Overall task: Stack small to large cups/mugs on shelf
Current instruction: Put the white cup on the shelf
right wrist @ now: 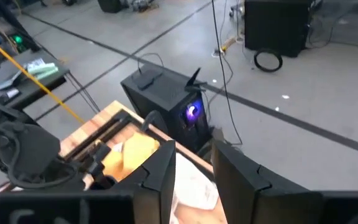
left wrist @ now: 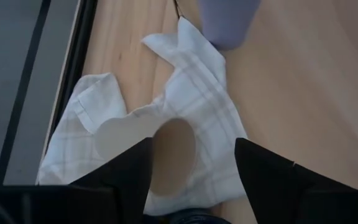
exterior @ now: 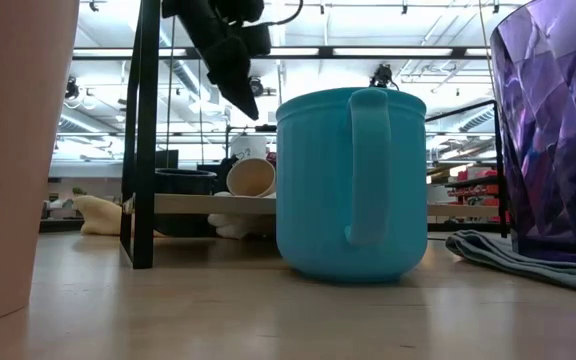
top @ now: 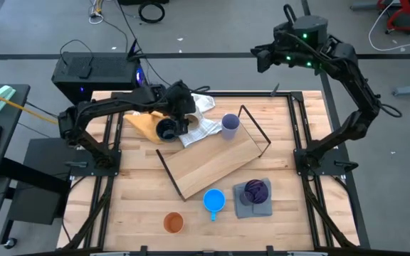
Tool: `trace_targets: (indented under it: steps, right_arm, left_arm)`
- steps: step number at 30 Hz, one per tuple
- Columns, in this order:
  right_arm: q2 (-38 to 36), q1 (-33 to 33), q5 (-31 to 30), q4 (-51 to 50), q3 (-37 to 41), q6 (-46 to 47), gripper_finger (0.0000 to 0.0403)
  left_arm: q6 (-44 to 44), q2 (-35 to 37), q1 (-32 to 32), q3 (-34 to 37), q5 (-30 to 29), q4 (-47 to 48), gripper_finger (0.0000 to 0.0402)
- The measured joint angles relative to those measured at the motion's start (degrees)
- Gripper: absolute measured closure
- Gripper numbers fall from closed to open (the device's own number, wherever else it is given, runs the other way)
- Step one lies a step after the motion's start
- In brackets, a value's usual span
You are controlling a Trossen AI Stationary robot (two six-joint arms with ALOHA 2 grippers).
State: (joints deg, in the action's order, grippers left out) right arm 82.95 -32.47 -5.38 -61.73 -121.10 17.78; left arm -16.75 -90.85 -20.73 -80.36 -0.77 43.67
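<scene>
beige cup (left wrist: 160,152) on its side below open left gripper (left wrist: 194,165) fingers.

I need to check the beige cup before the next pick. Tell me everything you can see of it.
The beige cup is small, plain, matte and handleless. It lies tipped on its side on the white checked cloth, its open mouth facing the left wrist camera, below the spread fingers of the left claw. The low view shows it on its side at the shelf, beside the dark navy mug.
</scene>
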Motion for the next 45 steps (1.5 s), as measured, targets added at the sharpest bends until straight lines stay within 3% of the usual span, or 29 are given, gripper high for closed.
trace_targets:
  steps: [5, 23, 36, 45]
  right_arm:
    - [-0.8, 0.0, -0.1, -0.1, 0.0, 0.1, 0.0291]
    - [-0.8, 0.0, -0.6, -1.9, 0.0, -0.1, 0.0291]
    - [-0.8, 0.0, -0.6, -4.4, 0.0, -6.0, 0.0291]
    - [-0.8, 0.0, -0.6, -8.4, 0.0, -8.3, 0.0291]
  left_arm:
    - [0.2, 0.0, -0.1, 0.0, -4.1, -0.2, 0.0172]
    - [2.7, -0.3, 1.9, 0.0, -3.5, -1.8, 0.0168]
    - [2.9, -0.3, 1.6, 0.0, -3.5, 0.9, 0.0172]
    - [1.2, -0.3, 1.6, 0.0, -13.0, 1.7, 0.0173]
